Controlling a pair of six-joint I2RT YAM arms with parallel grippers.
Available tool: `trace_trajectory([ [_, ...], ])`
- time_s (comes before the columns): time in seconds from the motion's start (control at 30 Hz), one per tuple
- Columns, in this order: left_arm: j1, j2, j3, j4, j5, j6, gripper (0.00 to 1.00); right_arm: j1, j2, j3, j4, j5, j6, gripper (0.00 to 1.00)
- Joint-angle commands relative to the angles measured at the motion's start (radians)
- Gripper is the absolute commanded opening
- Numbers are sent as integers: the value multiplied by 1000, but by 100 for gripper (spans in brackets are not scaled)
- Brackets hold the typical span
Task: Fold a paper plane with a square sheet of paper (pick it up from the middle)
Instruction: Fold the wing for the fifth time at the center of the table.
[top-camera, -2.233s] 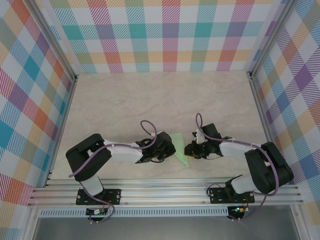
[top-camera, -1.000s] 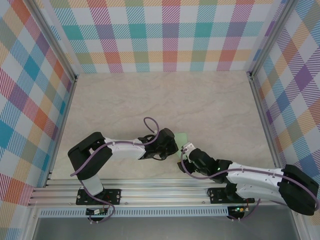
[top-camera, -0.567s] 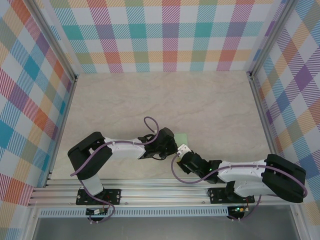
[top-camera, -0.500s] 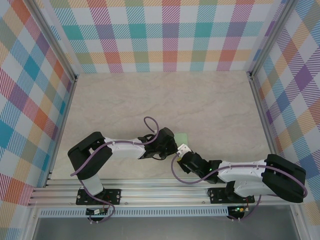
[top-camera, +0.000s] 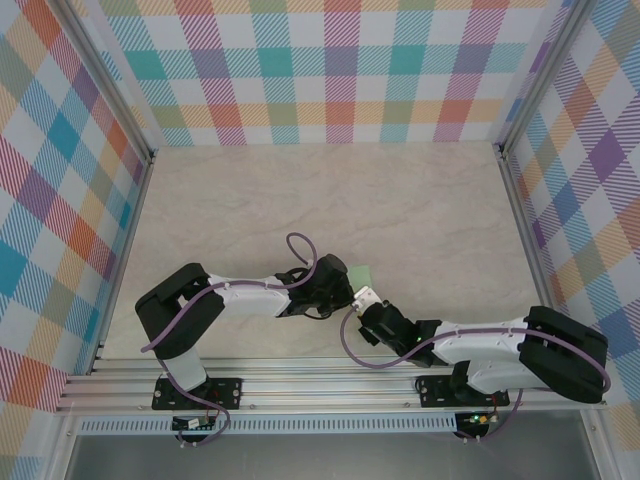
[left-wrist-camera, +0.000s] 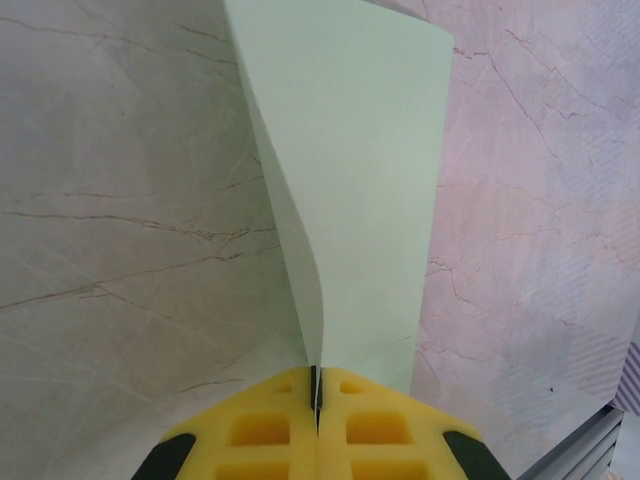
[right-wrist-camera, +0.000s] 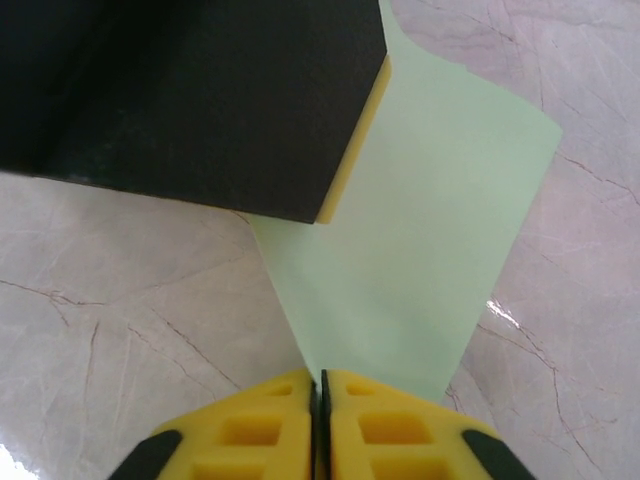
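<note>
— Bench (top-camera: 400, 200) surface, quick?
— Pale marble-look top with faint brown veins. It looks glossy in the wrist views.
— Room?
— Plaid panels (top-camera: 340, 70) in teal, orange, purple and pink stand on three sides. Silver corner posts (top-camera: 528, 100) hold them. Aluminium rails (top-camera: 330, 380) run along the near edge, with both arm bases bolted on.
— Paper?
— Mint-green paper (left-wrist-camera: 350, 200), plain. It sits mid-width on the bench, nearer the rails than the back wall. It is bowed along a soft fold, not flat, and sits between the two arms.
— Left claw?
— Left claw (left-wrist-camera: 316, 380) is clenched on the paper, which rises straight out of the seam between its yellow pads.
— Right claw?
— Right claw (right-wrist-camera: 320, 385) is clenched too, pinching a lower edge of the paper. The left claw's black finger is just beside it, gripping higher up.
</note>
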Motion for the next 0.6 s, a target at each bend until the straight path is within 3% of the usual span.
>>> trace_trajectory([
  [0.0,5,6,35,-12,10,9,4,10,20,36,25,-1,-11,6],
  [0.13,12,-42,13,-31,-28,6,18,10,29,36,37,-3,-12,0],
  [0.3,31,-173,-52,-83,-127,3,45,-1,5,5,91,-23,9,0],
  [0.4,34,-258,-81,-133,-192,8,54,-40,-31,-24,107,-72,68,0],
  [0.57,34,-328,-99,-169,-235,27,56,-152,-128,-72,134,-277,150,0],
])
